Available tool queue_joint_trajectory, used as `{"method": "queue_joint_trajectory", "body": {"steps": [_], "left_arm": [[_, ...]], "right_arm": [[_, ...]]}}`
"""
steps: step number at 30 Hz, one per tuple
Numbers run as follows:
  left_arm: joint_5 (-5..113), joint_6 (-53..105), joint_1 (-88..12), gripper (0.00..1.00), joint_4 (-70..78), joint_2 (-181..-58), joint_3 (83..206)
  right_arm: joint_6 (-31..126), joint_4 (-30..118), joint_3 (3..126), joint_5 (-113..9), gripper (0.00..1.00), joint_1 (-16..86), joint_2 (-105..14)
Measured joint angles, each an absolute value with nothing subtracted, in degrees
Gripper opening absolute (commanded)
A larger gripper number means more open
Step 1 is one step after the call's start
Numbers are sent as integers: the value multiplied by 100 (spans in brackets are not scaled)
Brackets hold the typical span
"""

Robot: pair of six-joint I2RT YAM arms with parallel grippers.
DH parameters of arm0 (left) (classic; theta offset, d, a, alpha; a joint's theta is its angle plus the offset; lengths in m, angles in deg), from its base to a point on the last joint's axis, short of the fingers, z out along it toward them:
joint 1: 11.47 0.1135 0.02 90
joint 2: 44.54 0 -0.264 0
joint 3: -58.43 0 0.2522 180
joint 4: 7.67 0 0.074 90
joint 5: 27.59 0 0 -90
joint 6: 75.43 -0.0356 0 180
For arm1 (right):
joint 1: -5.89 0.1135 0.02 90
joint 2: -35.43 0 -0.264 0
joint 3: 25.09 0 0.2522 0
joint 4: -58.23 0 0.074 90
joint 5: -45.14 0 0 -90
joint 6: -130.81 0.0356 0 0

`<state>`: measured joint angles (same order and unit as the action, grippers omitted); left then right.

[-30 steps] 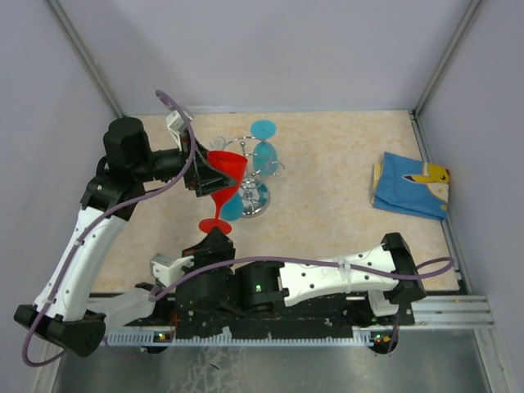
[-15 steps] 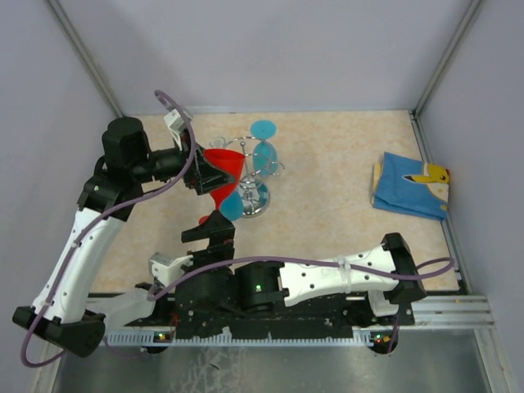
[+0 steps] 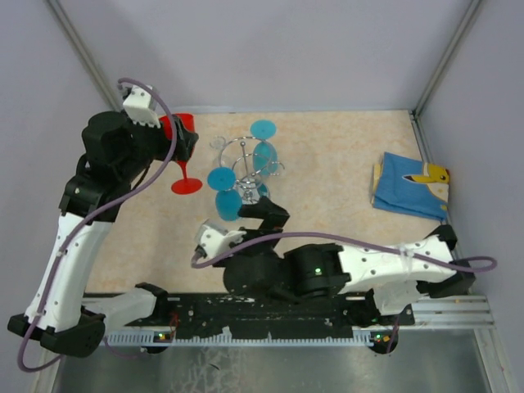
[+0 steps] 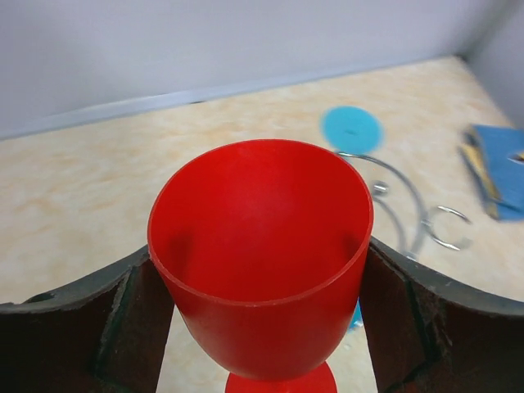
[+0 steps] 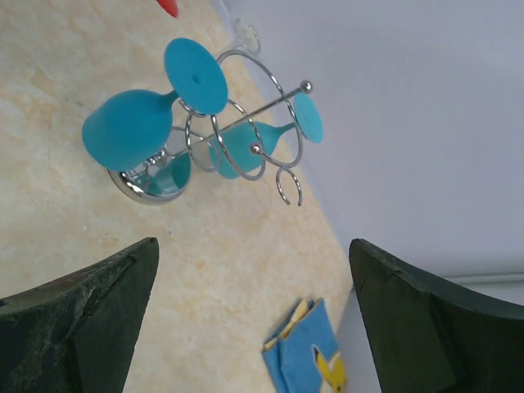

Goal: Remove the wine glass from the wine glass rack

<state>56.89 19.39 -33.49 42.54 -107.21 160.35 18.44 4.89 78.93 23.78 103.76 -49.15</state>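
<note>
Wine glass [image 4: 260,221], red, upright, clear of wine glass rack [image 3: 246,168] and its 2 blue glasses [image 5: 127,127], toward far-left corner of counter [image 3: 344,147]. Left tool [image 4: 262,311] pinches its bowl; right tool [image 5: 254,327] gapes, empty. Risk: tapered bowl slips, or release before foot seats tips it.

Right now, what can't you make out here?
Red glass foot: left wrist, bowl covers most; set down or not, unclear.
Rack base: top view, blue glasses overlap it.
Cloth: right wrist, cut by bottom edge; left wrist, blurred.
</note>
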Motion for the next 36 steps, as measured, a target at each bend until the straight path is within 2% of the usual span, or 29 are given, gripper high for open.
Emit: {"method": "queue_joint_trajectory", "body": {"steps": [3, 7, 14, 25, 32, 36], "left_arm": [[6867, 1932, -3277, 84, 4177, -10793, 15954], [7621, 2129, -2799, 85, 3941, -11137, 15795], [8574, 2542, -1802, 83, 2704, -11731, 14719], [10124, 1580, -1811, 91, -1261, -13427, 13635], [10430, 977, -1802, 91, -3495, -14509, 13130], [10441, 818, -1708, 91, -4240, -14944, 13050]], "right_arm": [[2577, 196, 7701, 2313, 99, 10373, -4253], [3191, -29, 7605, 2199, 99, 10192, -3774], [4087, -114, 7213, 1076, 99, 8551, -3260], [4465, 365, 6763, 173, 99, 8269, -2699], [4745, 255, 6553, 46, 99, 8264, -2572], [4867, 129, 6553, 92, 99, 8262, -2277]]}}
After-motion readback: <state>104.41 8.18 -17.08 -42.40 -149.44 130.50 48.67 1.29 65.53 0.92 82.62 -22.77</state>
